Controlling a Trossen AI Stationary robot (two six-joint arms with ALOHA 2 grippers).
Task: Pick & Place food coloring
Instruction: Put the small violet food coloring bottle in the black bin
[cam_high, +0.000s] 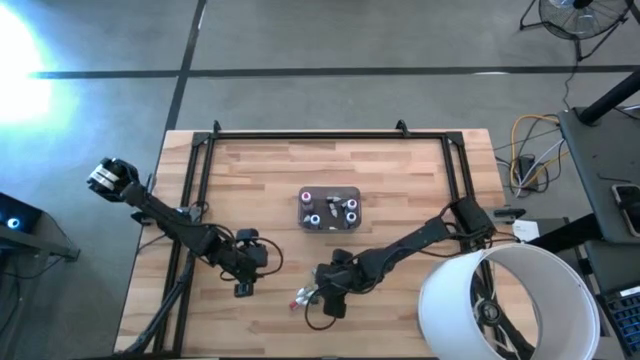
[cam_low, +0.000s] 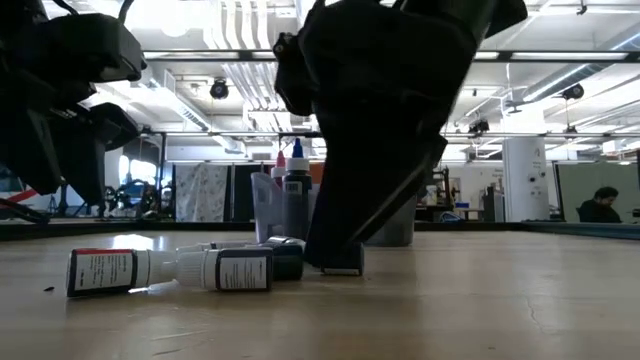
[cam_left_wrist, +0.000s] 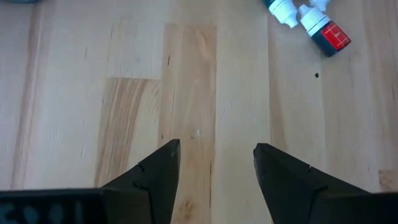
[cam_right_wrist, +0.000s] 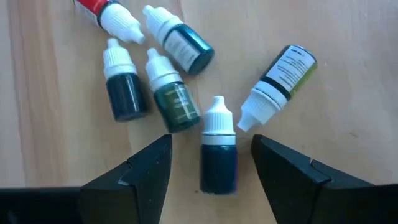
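Note:
Several tiny food coloring bottles (cam_right_wrist: 168, 93) lie on their sides in a loose cluster on the wooden table near its near edge (cam_high: 303, 297); in the low view they lie in a row (cam_low: 170, 270). My right gripper (cam_right_wrist: 211, 152) is open and points down over them (cam_high: 318, 298). A dark blue bottle with a white cap (cam_right_wrist: 218, 149) lies between its fingers, with a gap on each side. More bottles stand upright in the small grey tray (cam_high: 352, 195) at mid table. My left gripper (cam_left_wrist: 216, 155) is open over bare wood (cam_high: 243, 288), left of the cluster.
A big white bucket (cam_high: 505, 300) stands at the table's near right corner. A black frame rail (cam_high: 300, 135) runs along the far edge and down both sides. A red-labelled bottle (cam_left_wrist: 326, 31) shows in the left wrist view. Bare wood lies between the tray and the cluster.

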